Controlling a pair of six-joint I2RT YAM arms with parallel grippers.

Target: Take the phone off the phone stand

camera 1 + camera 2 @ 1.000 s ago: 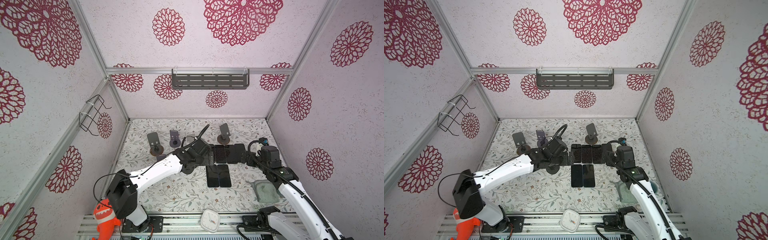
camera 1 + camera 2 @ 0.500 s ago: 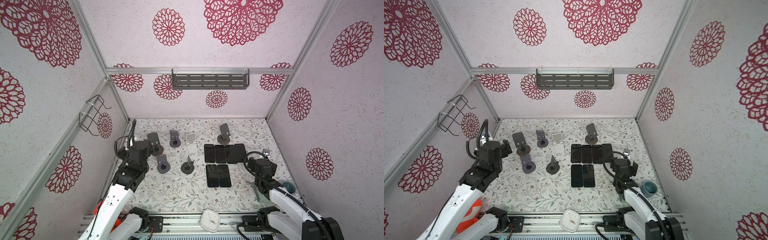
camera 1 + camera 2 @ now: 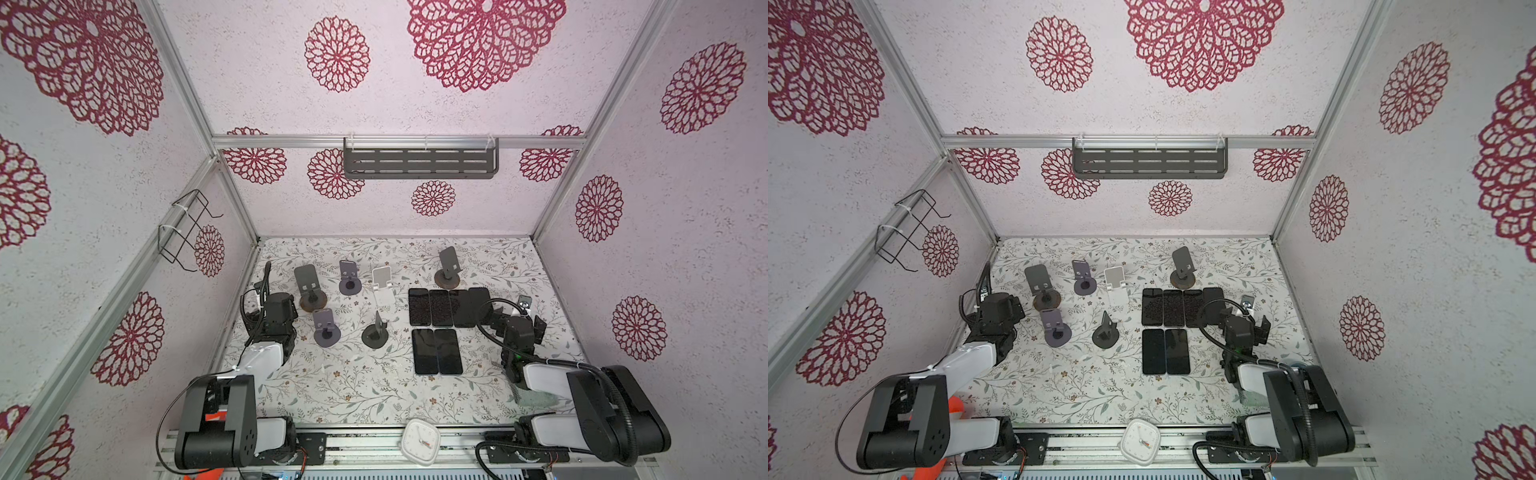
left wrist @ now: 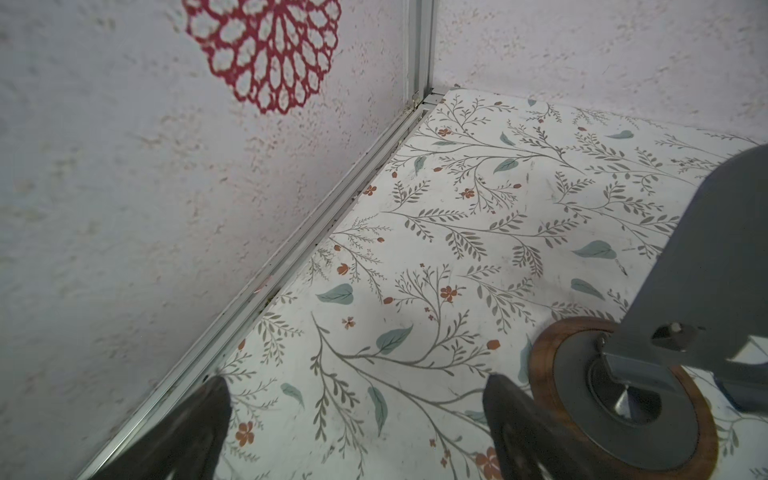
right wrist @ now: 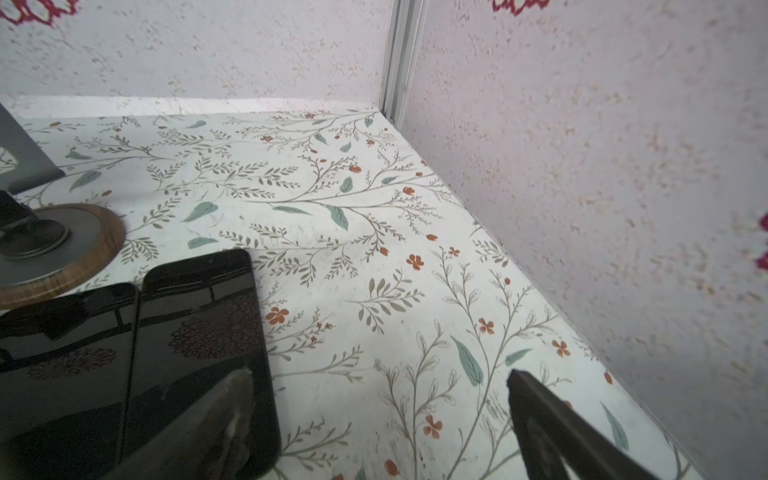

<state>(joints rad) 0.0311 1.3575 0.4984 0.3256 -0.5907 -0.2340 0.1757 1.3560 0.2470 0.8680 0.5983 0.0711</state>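
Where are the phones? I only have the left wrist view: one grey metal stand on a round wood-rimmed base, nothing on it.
Observer: In both top views a row of four black slab phones lies flat on the floral table, with a pair of black phones flat beside it, nearer the robot.
Operator: Does any other stand hold one?
Observer: No. All six stands are bare, the white plastic stand included.
Operator: Is the right gripper carrying one?
Observer: No. In its wrist view the right gripper is open and empty, beside the row's end phone.
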